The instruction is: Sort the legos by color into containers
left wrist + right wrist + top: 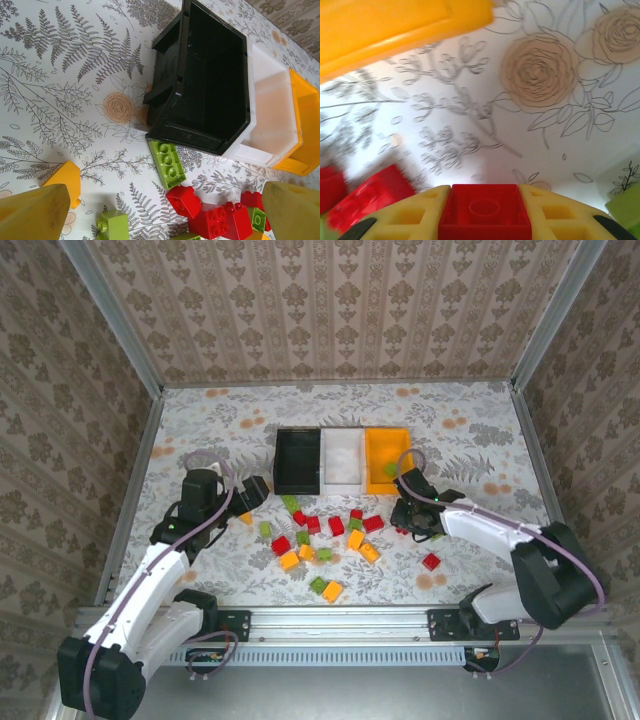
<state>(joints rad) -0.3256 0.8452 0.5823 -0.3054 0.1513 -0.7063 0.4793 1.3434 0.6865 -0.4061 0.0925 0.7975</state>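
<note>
- The three containers sit joined in a row just above the centre of the top view, on the floral desk. The black bin is on the left, the white bin in the middle and the orange-yellow bin on the right.
- The legos lie scattered on the desk just below the bins, with red, green and orange mixed. One lone red brick lies apart toward the lower right.
- The right arm reaches in from the lower right, its tip low beside the right end of the pile, below the orange-yellow bin.
- In the right wrist view the right jaws are narrow, clamped on a red lego at bottom centre, between the yellow fingers. The orange-yellow bin's edge crosses the upper left.
- The left arm points at the left end of the pile. The left jaws stand wide and hold nothing, their yellow fingertips in the lower corners of the left wrist view.
- In that view a green brick lies just beside the black bin's near wall, with red bricks at lower right and an orange brick at lower left.
</note>
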